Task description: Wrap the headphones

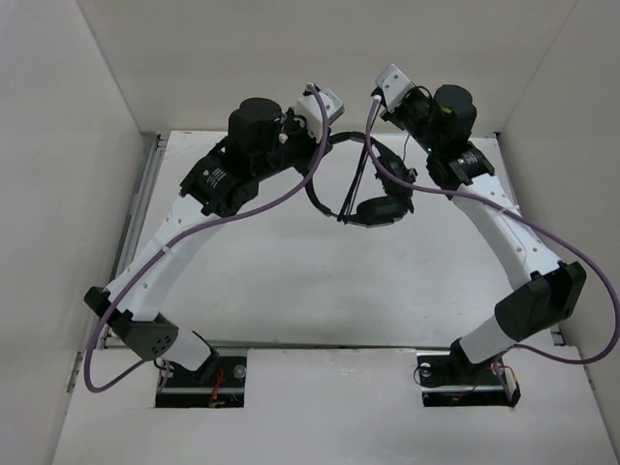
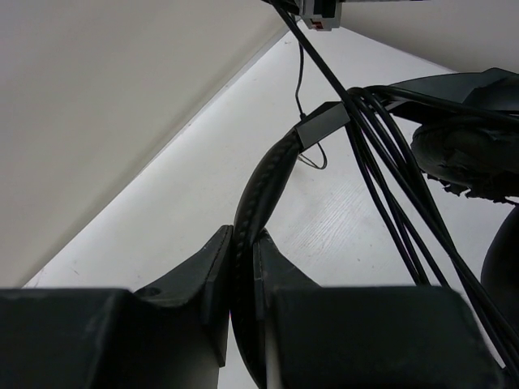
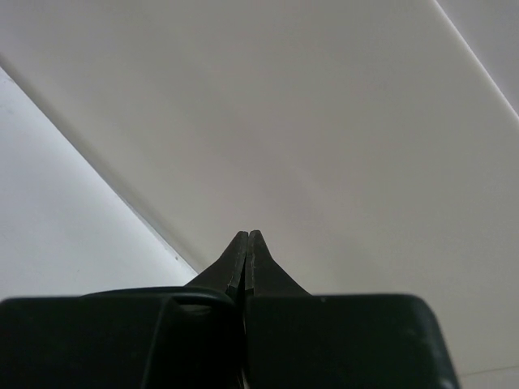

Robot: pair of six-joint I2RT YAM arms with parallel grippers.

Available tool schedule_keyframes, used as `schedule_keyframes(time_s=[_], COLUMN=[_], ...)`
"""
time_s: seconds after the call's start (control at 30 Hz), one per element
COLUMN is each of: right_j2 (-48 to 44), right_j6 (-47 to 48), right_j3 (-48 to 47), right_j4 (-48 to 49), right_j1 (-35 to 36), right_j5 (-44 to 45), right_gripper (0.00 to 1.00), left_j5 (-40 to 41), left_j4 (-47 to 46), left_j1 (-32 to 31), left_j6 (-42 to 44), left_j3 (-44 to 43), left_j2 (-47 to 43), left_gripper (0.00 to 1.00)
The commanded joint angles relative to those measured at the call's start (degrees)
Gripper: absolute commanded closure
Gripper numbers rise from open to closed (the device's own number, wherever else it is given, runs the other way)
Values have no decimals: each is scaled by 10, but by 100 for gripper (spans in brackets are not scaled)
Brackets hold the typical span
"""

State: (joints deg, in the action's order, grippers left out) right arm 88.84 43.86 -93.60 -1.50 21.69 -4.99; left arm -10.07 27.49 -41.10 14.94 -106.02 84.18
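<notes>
Gripping the headphones (image 1: 380, 208) by the headband (image 2: 272, 174), left tool (image 2: 243, 243) clenched on it, right tool (image 3: 246, 237) pinched shut.

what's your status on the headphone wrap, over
left gripper shut on headphones headband. right gripper shut, nothing seen in it. cable strung in several strands across them. purple arm cable crosses over them in top view.

A robotics lab test cell. Two white-and-black robot arms, the left arm (image 1: 165, 257) and the right arm (image 1: 513, 242), are bolted at the near edge of a bare white desk (image 1: 291, 300). Plain white panels close it in on the left (image 1: 58, 145), far (image 1: 291, 58) and right (image 1: 581, 97). Thick purple cables (image 1: 591, 281) loop off the arms, and wiring lies exposed in the base mounts (image 1: 203, 376).
</notes>
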Motion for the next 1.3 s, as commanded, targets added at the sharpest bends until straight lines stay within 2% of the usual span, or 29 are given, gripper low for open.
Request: schedule_keyframes(time_s=[0.0,0.2,0.3,0.43,0.5,0.7,0.8,0.87,1.1,1.27], right_j2=[-16,-8,4,19,20,40,62,72,83,73], right_j6=[-32,-107,-216,-402,-498,-752,-851,-870,-860,-850], right_j3=[13,29,24,33,72,171,205,215,280,303], right_j4=[50,44,31,44,108,344,464,494,510,508], right_j1=[-25,-31,-47,-71,-70,-34,0,22,64,79], right_j5=[15,-40,-117,-265,-325,-402,-411,-415,-423,-437], right_gripper=[100,92,90,90,89,86,80,78,72,72], left_j5=[-54,-72,-83,-88,-90,-94,-89,-80,-39,-4], left_j4=[-6,6,13,19,22,20,13,3,-23,-45], left_j1=[-3,-6,-8,-11,-15,-16,-13,-10,20,44], left_j6=[-15,-32,-46,-54,-58,-77,-85,-86,-69,-65], left_j3=[-36,-97,-146,-209,-244,-326,-359,-376,-424,-435], left_j2=[-16,1,15,32,43,73,85,92,103,102], left_gripper=[100,100,100,100,100,100,100,100,100,100])
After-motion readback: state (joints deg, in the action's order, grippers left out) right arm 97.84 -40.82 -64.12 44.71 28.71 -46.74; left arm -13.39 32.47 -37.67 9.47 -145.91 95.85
